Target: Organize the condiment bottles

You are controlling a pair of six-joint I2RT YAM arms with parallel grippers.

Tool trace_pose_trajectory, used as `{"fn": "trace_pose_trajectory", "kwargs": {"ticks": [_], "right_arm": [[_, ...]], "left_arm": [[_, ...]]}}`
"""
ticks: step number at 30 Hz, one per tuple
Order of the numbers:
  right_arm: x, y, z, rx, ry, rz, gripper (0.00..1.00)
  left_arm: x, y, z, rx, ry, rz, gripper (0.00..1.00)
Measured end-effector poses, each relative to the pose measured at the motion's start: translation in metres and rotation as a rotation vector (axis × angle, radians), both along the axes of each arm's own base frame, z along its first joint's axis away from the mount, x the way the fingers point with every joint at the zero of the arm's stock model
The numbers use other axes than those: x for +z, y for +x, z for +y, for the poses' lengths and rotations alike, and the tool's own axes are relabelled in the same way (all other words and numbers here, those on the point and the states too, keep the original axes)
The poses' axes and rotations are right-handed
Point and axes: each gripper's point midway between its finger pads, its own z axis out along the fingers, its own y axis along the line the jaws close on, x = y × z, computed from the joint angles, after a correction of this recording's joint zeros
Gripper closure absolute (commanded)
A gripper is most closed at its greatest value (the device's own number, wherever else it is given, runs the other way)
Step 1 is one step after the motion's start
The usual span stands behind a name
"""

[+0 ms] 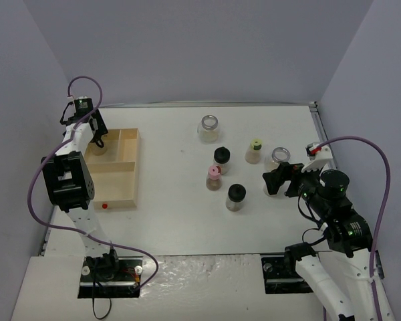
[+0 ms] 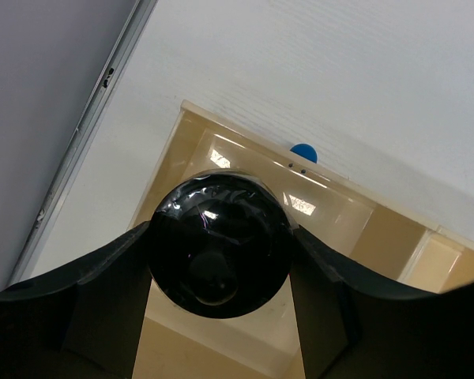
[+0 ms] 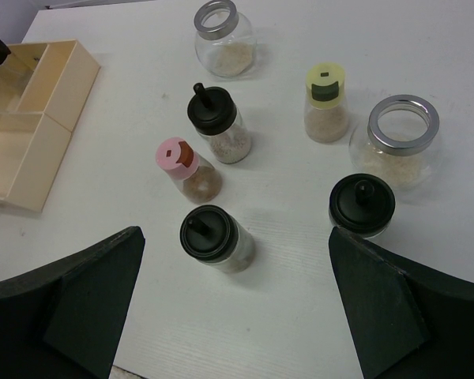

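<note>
Top view: the left gripper [image 1: 97, 137] hangs in the tray's [image 1: 120, 187] far compartment, hiding its load. The right gripper [image 1: 279, 179] half covers a jar.

Left wrist: fingers [image 2: 110, 268] clamped on the black-capped jar [image 2: 219, 245].

Right wrist: jaws wide apart. Seven jars stand on the table [image 3: 284, 316], the pink-capped jar [image 3: 182, 162] nearest the tray.

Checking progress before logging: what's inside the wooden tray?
A black-capped jar, held by the left gripper, sits in or just over the tray's far-left compartment. Visible compartments show nothing else. The left arm covers the tray's left edge, hiding that strip.
</note>
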Motion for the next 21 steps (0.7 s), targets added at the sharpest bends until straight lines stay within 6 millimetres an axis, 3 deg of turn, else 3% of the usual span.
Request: {"fn": "trace_pose_trajectory", "kwargs": {"ticks": [6,9,16,21], "right_arm": [[-0.006,0.000,0.000,0.000,-0.003,0.011,0.00],[-0.006,-0.001,0.000,0.000,-0.002,0.009,0.00],[-0.003,-0.004,-0.001,-0.002,0.006,-0.006,0.00],[0.003,-0.008,-0.002,-0.003,0.017,-0.030,0.00]], "left_arm": [[-0.001,0.000,0.000,0.000,0.000,0.000,0.22],[0.000,0.001,0.000,0.003,-0.005,-0.003,0.06],[0.005,0.000,-0.002,0.000,-0.010,-0.012,0.03],[0.036,-0.011,-0.009,-0.009,-0.031,-0.052,0.03]]}}
